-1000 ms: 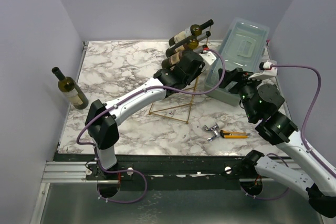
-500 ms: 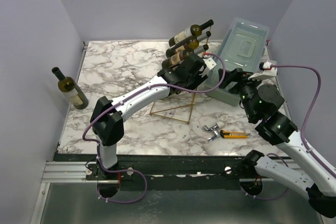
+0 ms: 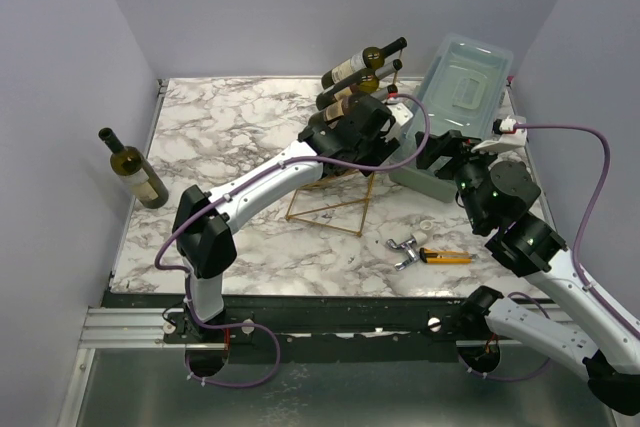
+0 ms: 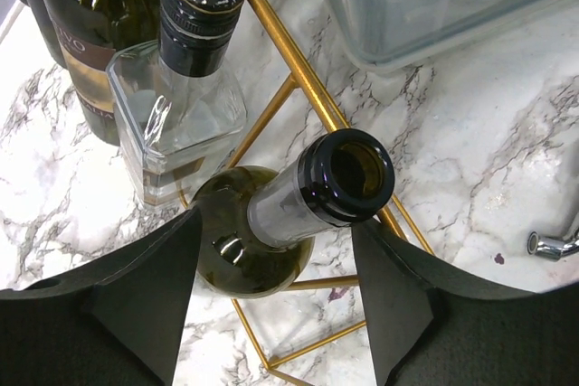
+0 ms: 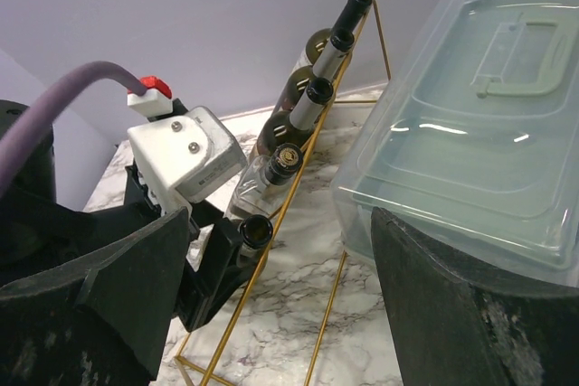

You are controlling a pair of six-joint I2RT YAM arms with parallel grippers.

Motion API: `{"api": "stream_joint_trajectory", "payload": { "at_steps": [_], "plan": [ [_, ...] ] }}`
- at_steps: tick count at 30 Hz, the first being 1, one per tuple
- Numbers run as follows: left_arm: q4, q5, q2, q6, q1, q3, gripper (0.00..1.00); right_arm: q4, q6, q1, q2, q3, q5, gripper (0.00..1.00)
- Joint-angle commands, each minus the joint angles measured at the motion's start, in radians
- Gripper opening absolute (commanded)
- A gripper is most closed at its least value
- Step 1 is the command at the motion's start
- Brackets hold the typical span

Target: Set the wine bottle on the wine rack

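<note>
The gold wire wine rack (image 3: 327, 209) stands mid-table with several bottles lying on its rungs. In the left wrist view the lowest one is a dark green wine bottle (image 4: 258, 246) with an open mouth, resting on the gold rods (image 4: 308, 88) below a clear square bottle (image 4: 185, 110). My left gripper (image 4: 271, 305) straddles its neck, jaws open, with marble showing on either side of the neck. My right gripper (image 5: 280, 305) hovers open and empty to the right of the rack (image 5: 298, 187). Another green wine bottle (image 3: 135, 169) stands at the table's left edge.
A pale blue-grey plastic box (image 3: 460, 87) with a lid sits at the back right, close to the rack. A yellow utility knife (image 3: 445, 256) and a small chrome part (image 3: 405, 247) lie near the front right. My right arm reaches in just in front of the box.
My left gripper has opened and let go of the dark green bottle's neck, leaving the bottle on the rack. The left arm's elbow has shifted a little. The right arm has not moved.
</note>
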Motion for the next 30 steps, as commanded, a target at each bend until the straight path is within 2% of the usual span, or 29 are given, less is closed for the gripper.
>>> {"api": "stream_joint_trajectory", "payload": {
  "at_steps": [1, 2, 4, 6, 18, 21, 25, 30],
  "plan": [
    [-0.059, -0.015, -0.022, -0.024, -0.011, 0.057, 0.70, 0.008, 0.002, 0.003, 0.000, -0.016, 0.003, 0.84],
    [-0.064, -0.018, -0.029, -0.022, -0.011, 0.058, 0.70, 0.007, 0.004, 0.002, 0.002, -0.015, 0.002, 0.84],
    [-0.073, -0.025, -0.049, -0.024, -0.010, 0.055, 0.78, 0.009, 0.005, 0.003, 0.004, -0.014, 0.001, 0.84],
    [-0.080, -0.037, -0.073, -0.025, -0.010, 0.049, 0.98, 0.010, 0.006, 0.003, 0.008, -0.015, -0.005, 0.84],
    [-0.138, -0.193, -0.264, -0.067, 0.046, 0.028, 0.99, 0.024, 0.016, 0.002, 0.034, -0.011, -0.027, 0.84],
    [-0.140, -0.278, -0.323, -0.115, 0.119, -0.024, 0.99, 0.027, 0.020, 0.002, 0.038, -0.010, -0.031, 0.84],
    [-0.141, -0.368, -0.417, -0.233, 0.283, -0.108, 0.99, 0.024, 0.023, 0.003, 0.050, -0.001, -0.043, 0.84],
    [-0.137, -0.544, -0.517, -0.297, 0.464, -0.192, 0.99, 0.024, 0.032, 0.002, 0.064, 0.008, -0.053, 0.84]
  ]
}}
